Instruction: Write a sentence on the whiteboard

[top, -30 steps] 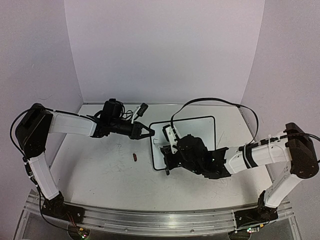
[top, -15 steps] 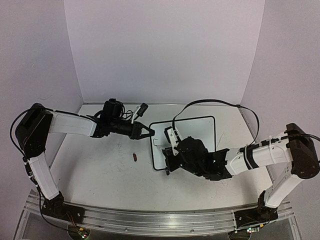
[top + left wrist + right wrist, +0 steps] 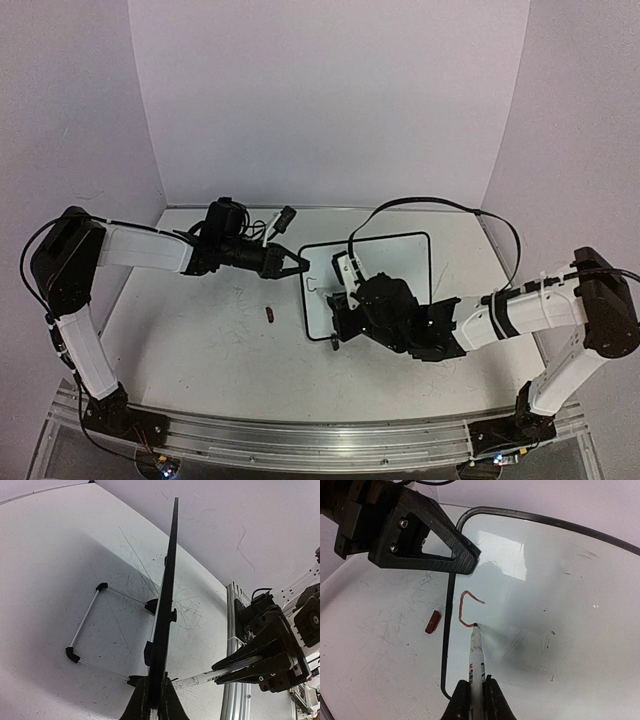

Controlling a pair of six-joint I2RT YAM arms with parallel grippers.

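The whiteboard (image 3: 400, 255) lies right of the table's middle, white with a thin black rim. My left gripper (image 3: 298, 264) is shut on its left rim; the left wrist view shows the whiteboard (image 3: 168, 580) edge-on, pinched in the left gripper (image 3: 155, 700). My right gripper (image 3: 475, 687) is shut on a white marker (image 3: 477, 655), whose tip touches the whiteboard (image 3: 560, 620). Of the sentence, one red curved stroke (image 3: 464, 607) shows, shaped like an open C near the left rim. The marker tip rests at its lower end.
A red marker cap (image 3: 271, 315) lies on the scuffed tabletop just left of the board, also the cap (image 3: 433, 621) in the right wrist view. The board's wire stand (image 3: 85, 625) sticks out behind it. An aluminium rail (image 3: 300, 440) runs along the near edge.
My right gripper and the marker have shifted slightly across the board's left part. The left arm and the whiteboard have stayed still.
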